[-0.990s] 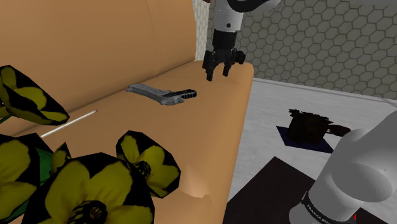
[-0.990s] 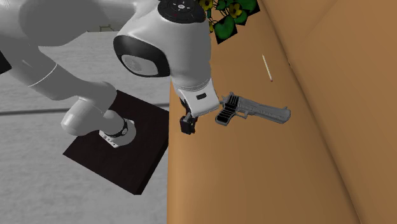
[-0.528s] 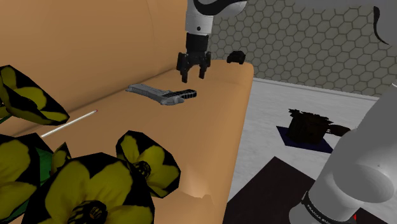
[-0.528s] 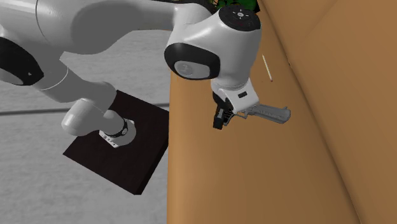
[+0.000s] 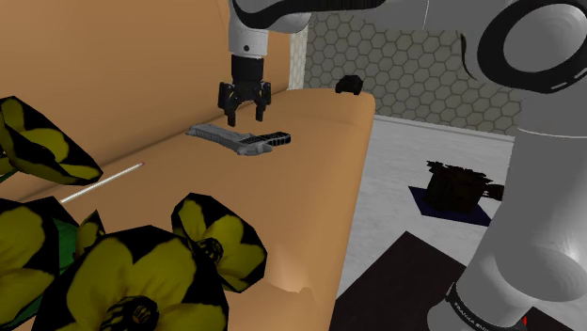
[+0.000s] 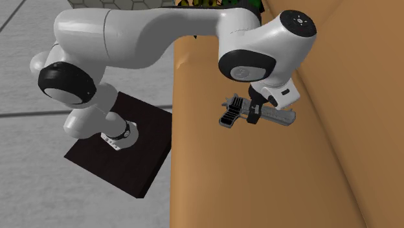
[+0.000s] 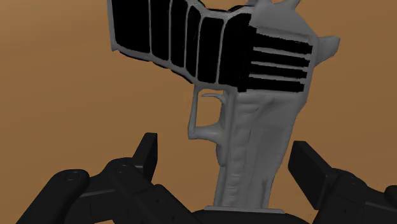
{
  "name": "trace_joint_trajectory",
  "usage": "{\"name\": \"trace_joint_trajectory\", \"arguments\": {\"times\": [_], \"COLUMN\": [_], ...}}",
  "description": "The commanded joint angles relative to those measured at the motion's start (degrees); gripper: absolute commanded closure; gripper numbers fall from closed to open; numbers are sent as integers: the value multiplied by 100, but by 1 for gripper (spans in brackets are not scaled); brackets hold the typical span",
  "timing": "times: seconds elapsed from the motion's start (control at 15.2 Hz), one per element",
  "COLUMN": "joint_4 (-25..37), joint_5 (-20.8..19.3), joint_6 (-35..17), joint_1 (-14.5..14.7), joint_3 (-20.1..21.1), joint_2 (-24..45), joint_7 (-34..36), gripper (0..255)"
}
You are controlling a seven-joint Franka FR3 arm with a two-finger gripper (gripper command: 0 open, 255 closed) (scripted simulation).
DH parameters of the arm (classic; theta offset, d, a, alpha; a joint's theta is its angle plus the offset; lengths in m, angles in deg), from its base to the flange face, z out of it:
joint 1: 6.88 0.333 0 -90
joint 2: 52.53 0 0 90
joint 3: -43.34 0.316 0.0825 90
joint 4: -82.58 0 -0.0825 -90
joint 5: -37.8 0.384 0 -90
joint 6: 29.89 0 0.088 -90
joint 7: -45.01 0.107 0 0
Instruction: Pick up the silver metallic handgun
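Observation:
A grey metallic handgun (image 5: 239, 138) with a black ribbed grip lies flat on the tan sofa seat (image 5: 188, 179). My black gripper (image 5: 245, 111) hangs just above its middle, fingers pointing down and open. In the second exterior view the gripper (image 6: 254, 111) covers the gun's middle; the barrel (image 6: 285, 117) and the black grip (image 6: 230, 116) stick out on either side. In the wrist view the handgun (image 7: 254, 108) runs between the two fingers (image 7: 147, 153), which stand wide apart and do not touch it.
A thin white stick (image 5: 99, 185) lies on the seat toward the shoulder view's left. Yellow-and-black flowers (image 5: 141, 273) crowd the lower left. A small black object (image 5: 350, 85) sits at the far end of the sofa seat. A dark pot (image 5: 456, 188) stands on the floor.
The gripper has swung from over the seat near its front edge toward the shoulder view's left, over the handgun. It stays open. The gun has not moved.

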Motion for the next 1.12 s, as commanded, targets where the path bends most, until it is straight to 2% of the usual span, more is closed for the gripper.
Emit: {"name": "trace_joint_trajectory", "arguments": {"times": [0.0, 0.13, 0.73, 0.79, 1.06], "joint_4": [722, 1374, 609, 621, 605], "joint_5": [-70, -134, -101, -105, -103], "joint_6": [206, 404, -243, -247, -255], "joint_1": [127, 261, 205, 207, 205], "joint_3": [50, 80, 69, 68, 68], "joint_2": [560, 1046, 928, 944, 936], "joint_7": [61, 107, 72, 72, 71], "gripper": [0, 0, 0, 255, 255]}}
